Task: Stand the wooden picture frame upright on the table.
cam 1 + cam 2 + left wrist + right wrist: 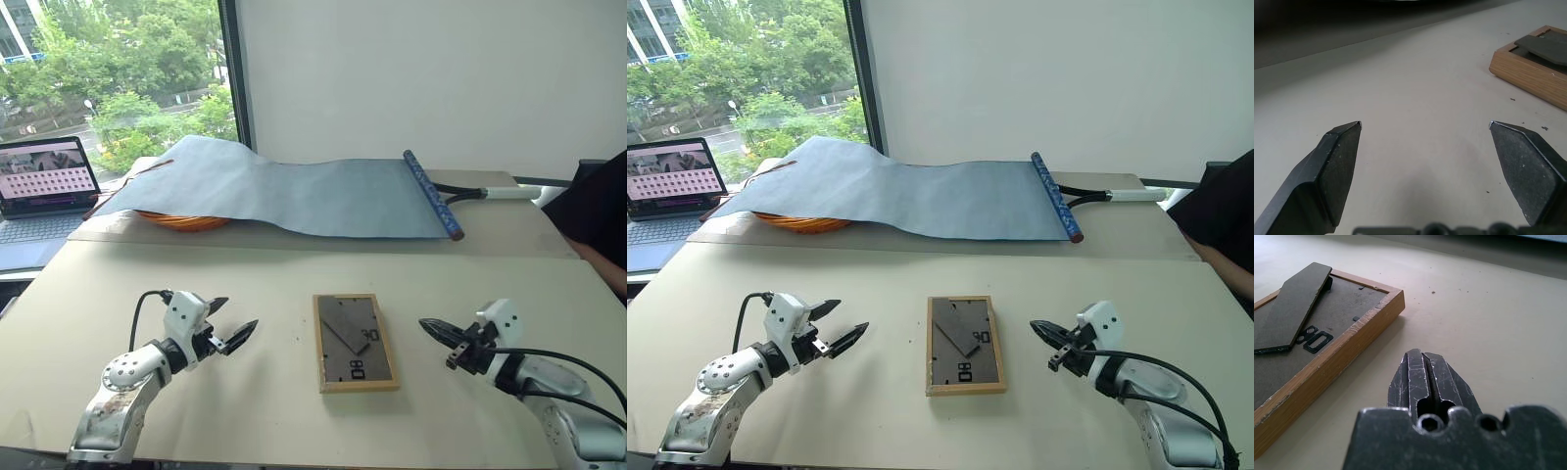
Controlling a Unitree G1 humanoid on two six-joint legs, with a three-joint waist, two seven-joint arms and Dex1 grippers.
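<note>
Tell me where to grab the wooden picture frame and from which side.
Probably its long wooden side rails. The wooden picture frame lies face down, flat on the table, between the open left gripper and shut right gripper; come in from either flank, low.

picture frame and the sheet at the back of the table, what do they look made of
Picture frame: the rim looks like light wood with visible grain and a matte finish. The dark back panel and its flap look like pressed board or card.
Sheet: blue-grey, it sags and drapes over an orange thing, so probably thin cloth or soft paper; hard to say which.
</note>
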